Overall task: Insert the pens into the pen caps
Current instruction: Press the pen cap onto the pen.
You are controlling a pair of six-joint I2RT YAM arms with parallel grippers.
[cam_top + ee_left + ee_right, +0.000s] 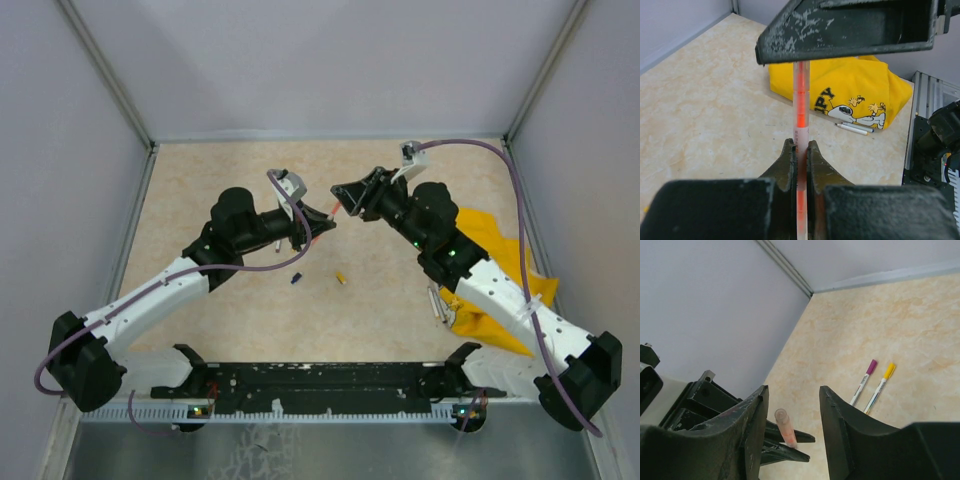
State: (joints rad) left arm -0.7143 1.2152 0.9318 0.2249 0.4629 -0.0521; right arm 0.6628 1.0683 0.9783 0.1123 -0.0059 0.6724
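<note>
Beige, marble-veined tabletop (250, 330) fills a booth of plain lilac-grey walls, and both arms meet above its middle. The left gripper (800, 148) pinches the orange-pink pen (801, 95), a slim translucent barrel with a red core, its scuffed black fingers pressed against both sides. In the left wrist view the pen runs toward 12 o'clock and passes behind a worn, paint-chipped finger of the right gripper (792, 388). That gripper's jaws stand spread, the pen's rounded end between them, touching neither as far as I can see. At 6 o'clock from the grippers lie a dark blue cap (297, 278) and a yellow cap (341, 278), stubby little tubes, apart. A crumpled yellow cloth (492, 232) printed with a cartoon dog sits at 3 o'clock, two grey pens (437, 303) just beside its edge. A purple-capped pen (863, 381) and a yellow-capped pen (880, 386) lie side by side in the right wrist view
</note>
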